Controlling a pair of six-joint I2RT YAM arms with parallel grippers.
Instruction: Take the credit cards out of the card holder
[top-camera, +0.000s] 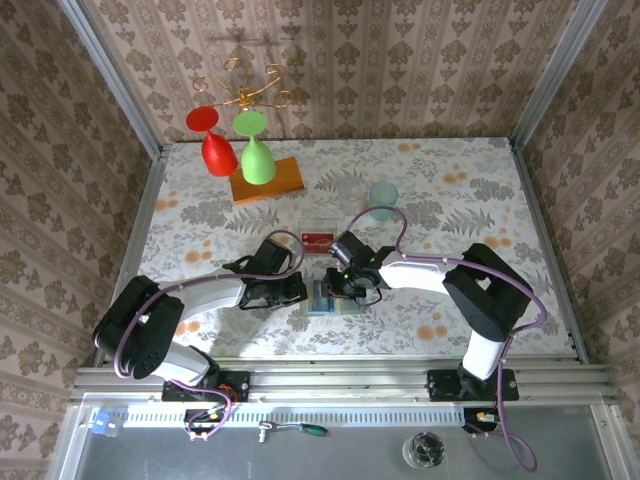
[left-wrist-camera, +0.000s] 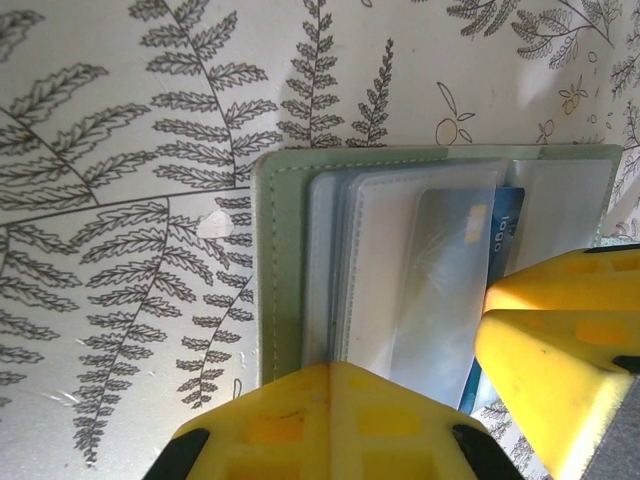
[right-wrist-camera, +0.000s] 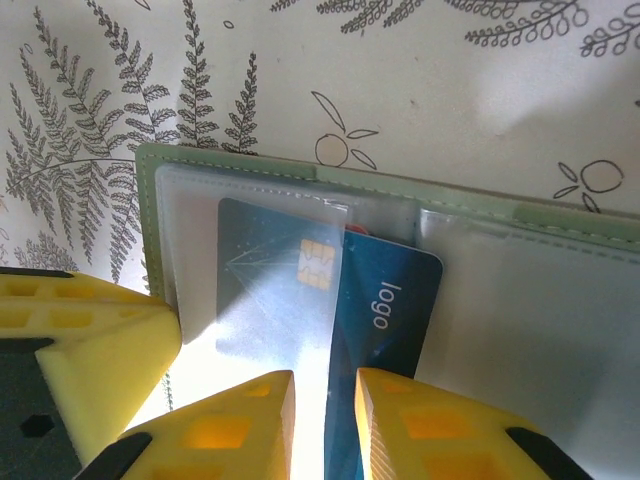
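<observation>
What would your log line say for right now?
left gripper: shut, on card holder edge | right gripper: slightly open at blue card, partly out | red card: on table

The top camera looked down from high at 6 o'clock, taking in the whole table (top-camera: 480, 200). Both wrist cameras faced down, very near the open card holder (top-camera: 333, 297), from 9 and 3 o'clock, sharing its blue credit card (right-wrist-camera: 385, 300).
</observation>
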